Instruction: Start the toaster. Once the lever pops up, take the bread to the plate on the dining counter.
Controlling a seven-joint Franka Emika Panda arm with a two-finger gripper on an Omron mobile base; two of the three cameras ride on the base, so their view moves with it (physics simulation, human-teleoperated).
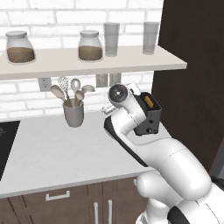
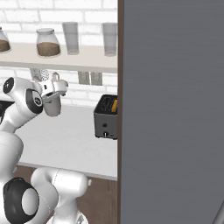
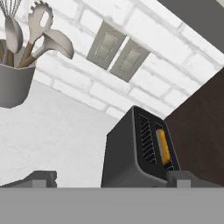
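The dark toaster (image 3: 127,153) stands at the right end of the white worktop, against a dark cabinet side. A golden slice of bread (image 3: 162,146) sits in its slot nearest the cabinet. From the base cameras the toaster (image 1: 148,118) (image 2: 106,119) shows the bread (image 1: 150,102) (image 2: 114,105) poking out on top. My gripper (image 3: 111,178) (image 2: 59,85) hovers above the worktop, left of the toaster and apart from it. It is open, its fingertips (image 3: 41,177) spread wide with nothing between them. The plate and the dining counter are out of view.
A grey utensil holder (image 1: 73,114) (image 3: 15,83) with spoons stands at the wall, left of the toaster. A shelf (image 1: 87,63) above carries jars and glasses. Wall switches (image 3: 118,52) sit behind the toaster. A tall dark cabinet (image 1: 192,87) bounds the right side, and a cooktop (image 1: 6,144) lies far left.
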